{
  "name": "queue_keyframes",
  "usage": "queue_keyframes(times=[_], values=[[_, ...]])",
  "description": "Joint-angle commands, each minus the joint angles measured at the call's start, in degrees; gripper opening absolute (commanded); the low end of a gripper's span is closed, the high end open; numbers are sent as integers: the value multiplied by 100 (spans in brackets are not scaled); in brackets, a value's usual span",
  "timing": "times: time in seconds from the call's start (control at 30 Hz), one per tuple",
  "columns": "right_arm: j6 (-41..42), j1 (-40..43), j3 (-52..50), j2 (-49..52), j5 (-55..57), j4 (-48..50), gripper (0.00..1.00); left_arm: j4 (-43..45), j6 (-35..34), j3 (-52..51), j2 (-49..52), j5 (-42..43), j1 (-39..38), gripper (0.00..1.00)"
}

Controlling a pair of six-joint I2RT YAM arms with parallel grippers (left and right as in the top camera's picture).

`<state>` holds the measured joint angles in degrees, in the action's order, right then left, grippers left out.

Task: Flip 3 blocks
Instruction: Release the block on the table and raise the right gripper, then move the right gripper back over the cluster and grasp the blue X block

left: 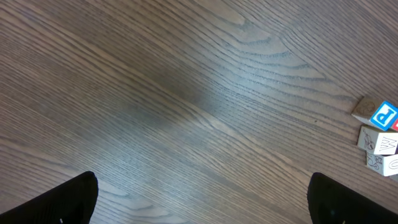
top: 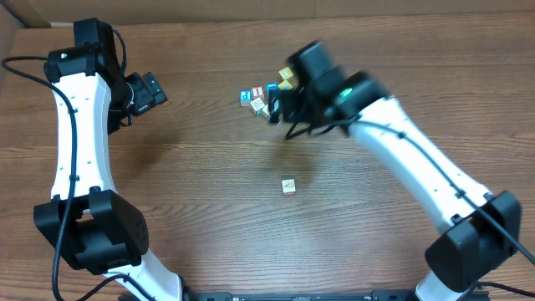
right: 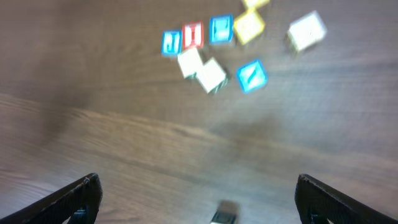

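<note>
A cluster of small blocks (top: 260, 104) lies at the table's far centre. In the right wrist view it includes a blue-faced block (right: 252, 76) with a white mark and two cream blocks (right: 211, 74) (right: 189, 61) side by side. One cream block (top: 288, 186) sits alone nearer the front. My right gripper (top: 280, 107) (right: 198, 200) is open and blurred beside the cluster. A blurred block (right: 225, 213) shows low between its fingers, touching neither. My left gripper (top: 152, 92) (left: 202, 199) stands open over bare wood, far left of the blocks.
Other cubes in the cluster: a blue lettered one (right: 171, 42), a red one (right: 192, 36), another blue (right: 221, 28), a yellow one (right: 249, 26) and a cream one (right: 306, 31). The left wrist view catches a blue "P" cube (left: 385, 115) at its right edge.
</note>
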<state>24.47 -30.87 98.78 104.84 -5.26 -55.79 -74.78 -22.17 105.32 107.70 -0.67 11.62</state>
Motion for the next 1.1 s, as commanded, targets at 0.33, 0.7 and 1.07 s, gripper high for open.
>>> queue_keyframes(times=[0.33, 0.7, 1.07], values=[[-1425, 852, 59, 1130, -529, 393, 100, 7, -13, 129, 42, 24, -39, 100], [-1427, 579, 22, 1888, -444, 1058, 89, 4, -13, 129, 42, 24, -39, 100], [-1429, 575, -442, 1947, -35, 1847, 66, 7, -13, 129, 42, 24, -39, 100]])
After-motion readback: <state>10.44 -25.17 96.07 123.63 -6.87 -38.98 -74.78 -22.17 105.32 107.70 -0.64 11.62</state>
